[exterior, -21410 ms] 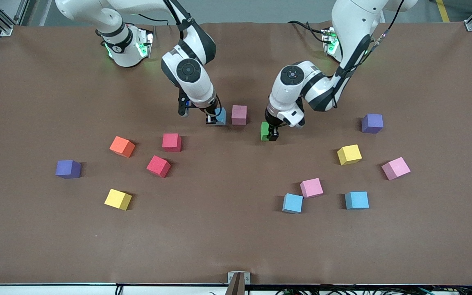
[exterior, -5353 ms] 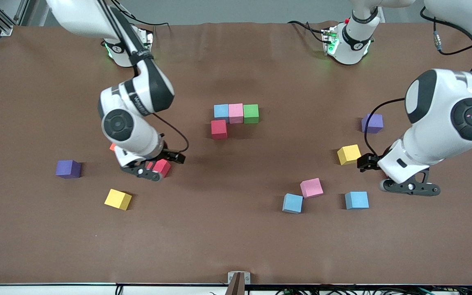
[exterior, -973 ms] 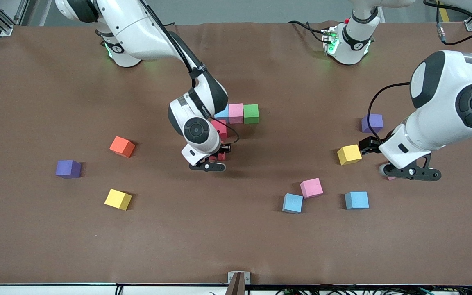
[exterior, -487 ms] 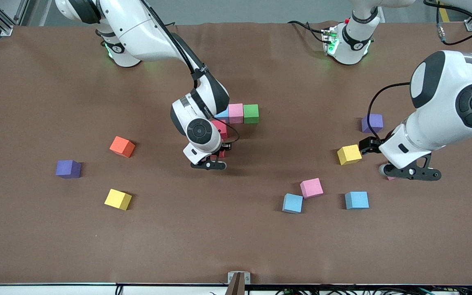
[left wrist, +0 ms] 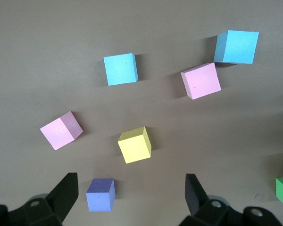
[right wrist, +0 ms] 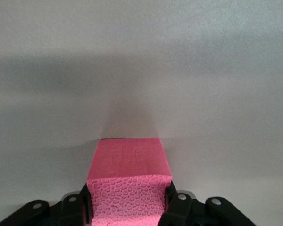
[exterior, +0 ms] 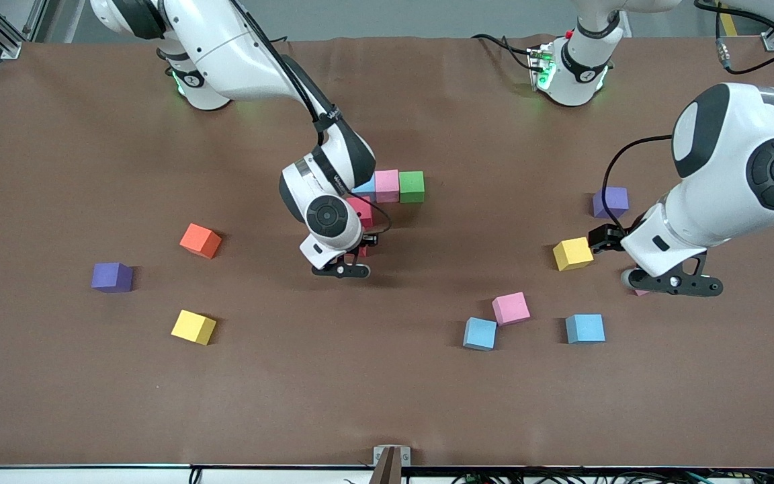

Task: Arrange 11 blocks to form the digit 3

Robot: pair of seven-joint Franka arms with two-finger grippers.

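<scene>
Bench [exterior: 91, 403]: brown, cubes scattered.
Right pincer [exterior: 353, 259]: we see it clamping a red block [right wrist: 128, 186] at frame centre, below the started digit [exterior: 387, 188].
Left pincer [left wrist: 132, 193]: wide, waiting.
Advice: we lower squarely, flush against placed red.

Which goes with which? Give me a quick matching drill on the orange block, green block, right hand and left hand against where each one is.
Things:
1. orange block
2. green block
3. right hand
4. left hand

Places or states:
A. open, over the table near the yellow block
B. loose, toward the right arm's end of the table
C. shut on a red block
D. in the started row, touching a pink block

Pairs: 1-B, 2-D, 3-C, 4-A
</scene>
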